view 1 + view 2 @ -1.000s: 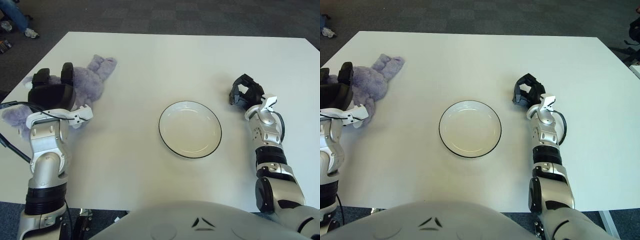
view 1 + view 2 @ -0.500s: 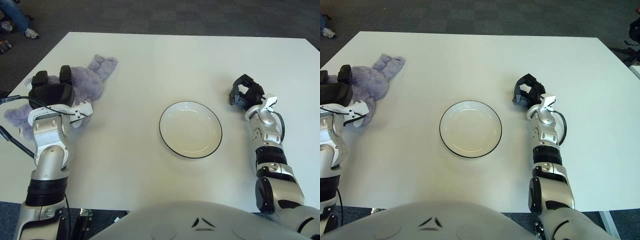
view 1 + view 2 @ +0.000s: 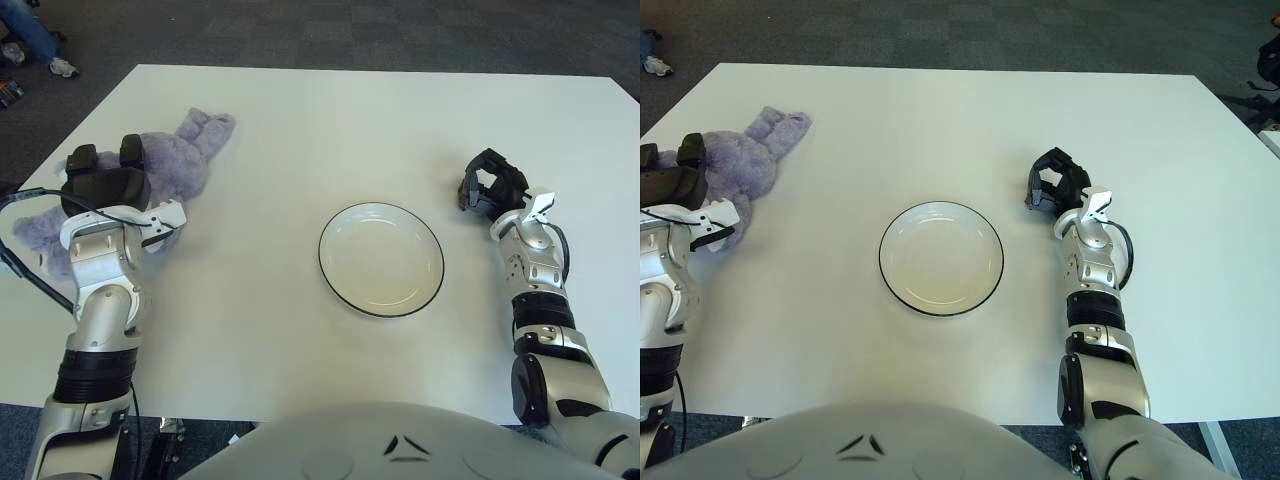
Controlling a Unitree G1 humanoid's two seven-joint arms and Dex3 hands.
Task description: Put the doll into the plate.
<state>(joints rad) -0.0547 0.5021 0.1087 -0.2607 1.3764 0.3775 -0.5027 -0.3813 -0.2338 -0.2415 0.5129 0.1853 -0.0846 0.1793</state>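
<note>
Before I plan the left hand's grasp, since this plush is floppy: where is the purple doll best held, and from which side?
Probably its plump torso, from above. The doll lies flat near the table's far left corner, ears pointing toward the middle; the thin ears would flop. The left hand shows over its near side already. The right hand shows right of the plate.

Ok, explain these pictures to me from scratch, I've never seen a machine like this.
Both pictures come from a camera pair on a humanoid robot's head, looking down at a white table; the grey curve at the bottom is its own body. Each metal arm ends in a three-fingered robot hand. The left robot hand is over a purple plush doll at the table's left side; whether it grips the doll is unclear. An empty white plate with a dark rim sits mid-table. The right robot hand shows right of the plate, fingers curled, holding nothing.
</note>
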